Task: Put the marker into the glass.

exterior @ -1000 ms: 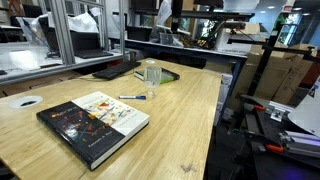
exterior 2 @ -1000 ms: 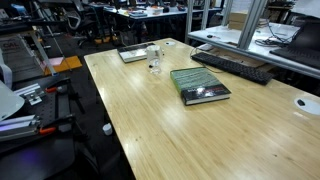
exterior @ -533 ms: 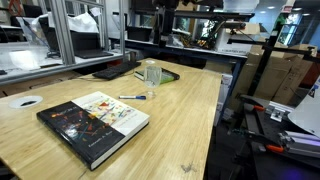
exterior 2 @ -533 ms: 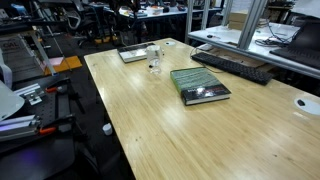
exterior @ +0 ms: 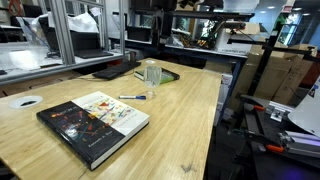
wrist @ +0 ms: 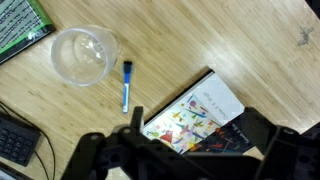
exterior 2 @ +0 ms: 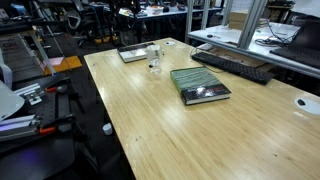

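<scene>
The glass is seen from above in the wrist view, standing upright on the tabletop with its mouth open and nothing inside it. The marker is laid flat on the wood just beside the glass, outside it, with its blue end turned toward the rim; whether the two touch cannot be told. A book with a colourful cover is placed farther from the glass, beyond the marker. A green notebook is seen on the opposite side of the glass from the marker, and a corner of a keyboard is found off to one side of the glass.

The pincer is held high over the book, well apart from the glass. It is released: its two dark fingers are spread wide and nothing is gripped between them.

In the first exterior view the same layout is shown: the glass, the marker near its base, and the book farther off on the tabletop.
</scene>
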